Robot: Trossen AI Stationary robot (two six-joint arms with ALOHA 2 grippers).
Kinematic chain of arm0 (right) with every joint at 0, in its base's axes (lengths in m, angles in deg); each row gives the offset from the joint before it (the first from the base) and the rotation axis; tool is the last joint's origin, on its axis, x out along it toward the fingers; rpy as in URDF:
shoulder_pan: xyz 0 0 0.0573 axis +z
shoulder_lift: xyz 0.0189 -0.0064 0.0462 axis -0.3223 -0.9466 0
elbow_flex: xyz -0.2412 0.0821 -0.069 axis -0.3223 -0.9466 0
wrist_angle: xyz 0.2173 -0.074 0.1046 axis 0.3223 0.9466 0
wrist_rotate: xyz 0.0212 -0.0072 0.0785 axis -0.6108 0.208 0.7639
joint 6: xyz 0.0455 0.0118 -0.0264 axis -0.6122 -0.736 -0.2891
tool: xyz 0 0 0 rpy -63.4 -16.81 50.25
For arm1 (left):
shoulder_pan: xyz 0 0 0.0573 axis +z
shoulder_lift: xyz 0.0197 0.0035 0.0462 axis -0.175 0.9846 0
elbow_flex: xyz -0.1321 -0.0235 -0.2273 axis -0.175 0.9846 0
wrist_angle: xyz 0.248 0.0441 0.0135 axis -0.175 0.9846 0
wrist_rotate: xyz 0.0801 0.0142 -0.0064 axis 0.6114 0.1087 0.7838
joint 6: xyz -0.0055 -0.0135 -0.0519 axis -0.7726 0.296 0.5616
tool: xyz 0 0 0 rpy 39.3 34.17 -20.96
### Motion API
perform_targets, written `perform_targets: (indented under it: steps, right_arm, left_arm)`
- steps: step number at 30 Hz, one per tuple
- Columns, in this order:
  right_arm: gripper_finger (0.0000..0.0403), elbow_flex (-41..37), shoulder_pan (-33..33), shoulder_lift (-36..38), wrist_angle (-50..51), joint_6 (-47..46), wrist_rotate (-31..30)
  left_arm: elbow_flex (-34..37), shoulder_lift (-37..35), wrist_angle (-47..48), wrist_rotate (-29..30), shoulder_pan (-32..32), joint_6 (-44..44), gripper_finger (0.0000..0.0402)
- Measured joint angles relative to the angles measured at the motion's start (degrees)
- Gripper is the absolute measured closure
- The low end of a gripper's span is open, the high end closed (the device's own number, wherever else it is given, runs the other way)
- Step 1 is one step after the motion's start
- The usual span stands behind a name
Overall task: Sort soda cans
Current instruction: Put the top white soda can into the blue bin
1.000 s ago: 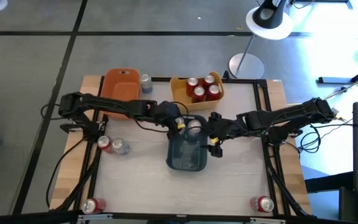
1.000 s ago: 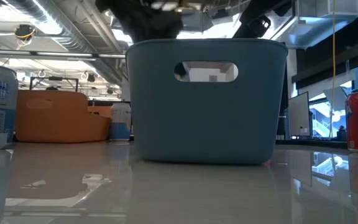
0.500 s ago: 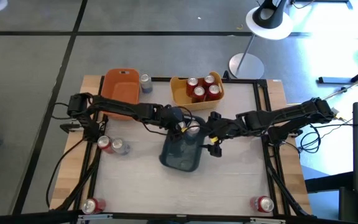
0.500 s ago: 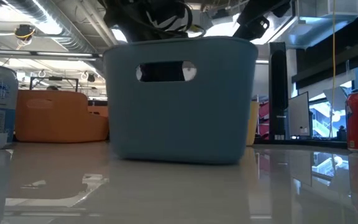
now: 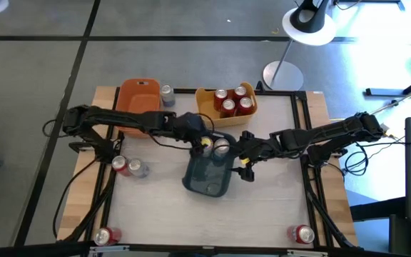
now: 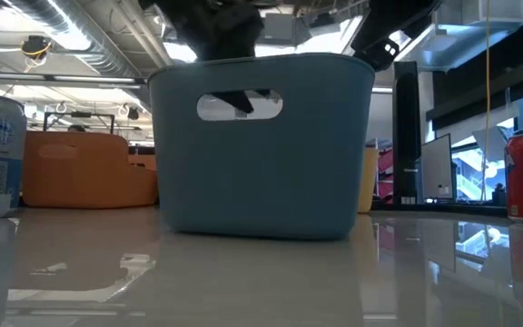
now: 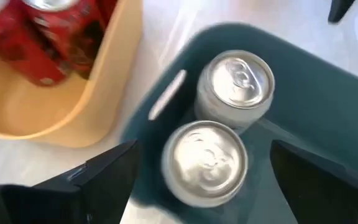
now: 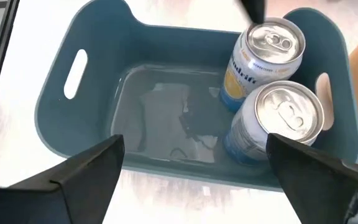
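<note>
Two silver cans (image 7: 219,124) released upright in blue-grey bin (image 8: 166,155) beneath wide-open left gripper (image 5: 204,143); right gripper (image 5: 242,165) wide, empty beside; next, fetching another can.

Seven red cans (image 5: 225,107), four silver cans (image 5: 222,148) (three bins (image 5: 138,100)).

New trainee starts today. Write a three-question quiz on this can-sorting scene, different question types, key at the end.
1. True or false: the blue-grey bin holds two silver cans.
2. Which bin holds the red cans? A) orange bin B) yellow bin C) blue-grey bin
3. Fill in: the left gripper hovers over the blue-grey bin with its jaws ____.

Key: 1 true; 2 B; 3 open. The right gripper is also open, at the same bin.
</note>
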Motion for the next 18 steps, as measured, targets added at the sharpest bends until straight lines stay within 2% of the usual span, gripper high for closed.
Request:
perform_targets:
  steps: [3, 7, 13, 15, 18]
  right_arm:
    - [0.0013, 0.0, 0.0, 0.0, -0.2, 0.2, -1.0]
    - [0.0013, 0.0, 0.0, 0.0, -0.5, 0.3, -3.1]
    - [0.0013, 0.0, 0.0, 0.0, -0.7, 0.3, -3.6]
    - [0.0013, 0.0, 0.0, 0.0, -0.7, 0.3, -4.2]
    - [0.0013, 0.0, 0.0, 0.0, -0.7, 0.4, -5.1]
  left_arm:
    - [0.0, -3.6, 2.9, 3.6, 1.6, -0.6, 0.0057]
    - [0.0, -7.8, 8.6, 13.9, 5.1, -2.3, 0.0057]
    - [0.0, -10.8, 14.0, 27.1, 15.6, -5.0, 0.0057]
    - [0.3, -10.6, 13.9, 27.2, 20.0, -6.4, 0.0057]
    - [0.6, -9.3, 13.2, 23.7, 26.1, -8.5, 0.0057]
